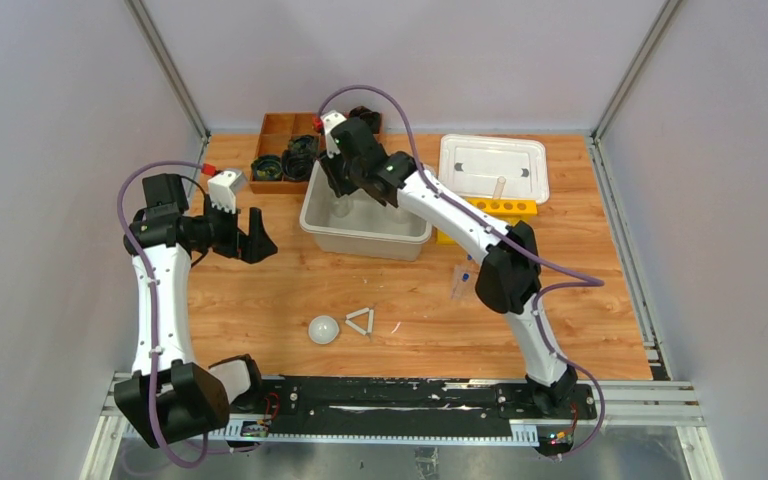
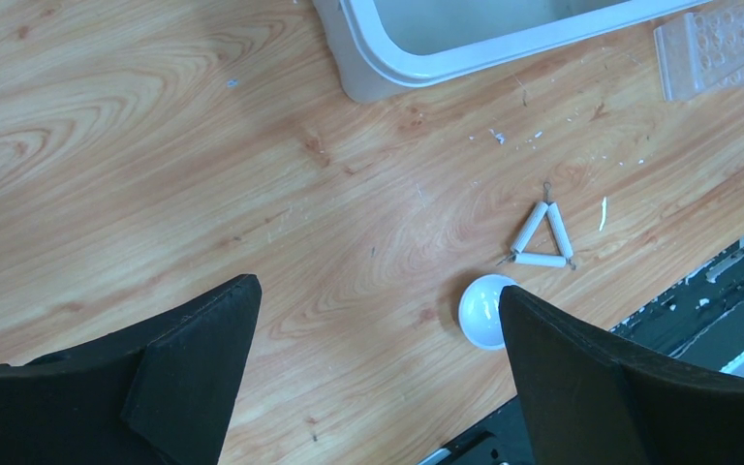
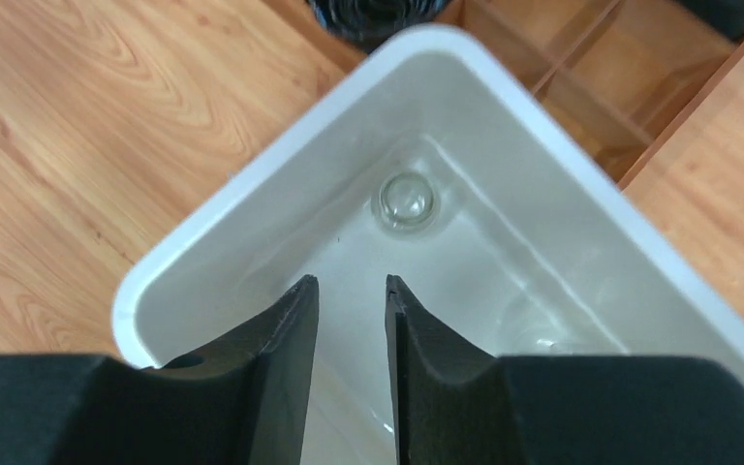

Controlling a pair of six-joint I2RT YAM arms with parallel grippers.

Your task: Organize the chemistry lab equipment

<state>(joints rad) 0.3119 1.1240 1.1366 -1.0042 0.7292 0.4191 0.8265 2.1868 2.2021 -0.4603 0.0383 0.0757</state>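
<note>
Because a small clear beaker (image 3: 406, 201) stands in the pale bin (image 3: 252, 179), twelve o'clock of the right claw (image 3: 351, 283), its empty jaws sit narrow — likely sized for it. Left claw (image 1: 243, 243) hangs wide — white dome (image 1: 324, 330), white triangle (image 1: 361, 321) at five o'clock.

Our left arm (image 1: 155, 290) rises from its base and bends at the elbow toward the middle. The left gripper (image 2: 378, 291) looks downward, with its jaws spread wide and nothing between them. Our right arm (image 1: 460, 215) stretches far forward and to the left. The right gripper (image 3: 350, 284) points down, with its jaws parted by only a narrow gap and holding nothing.
</note>
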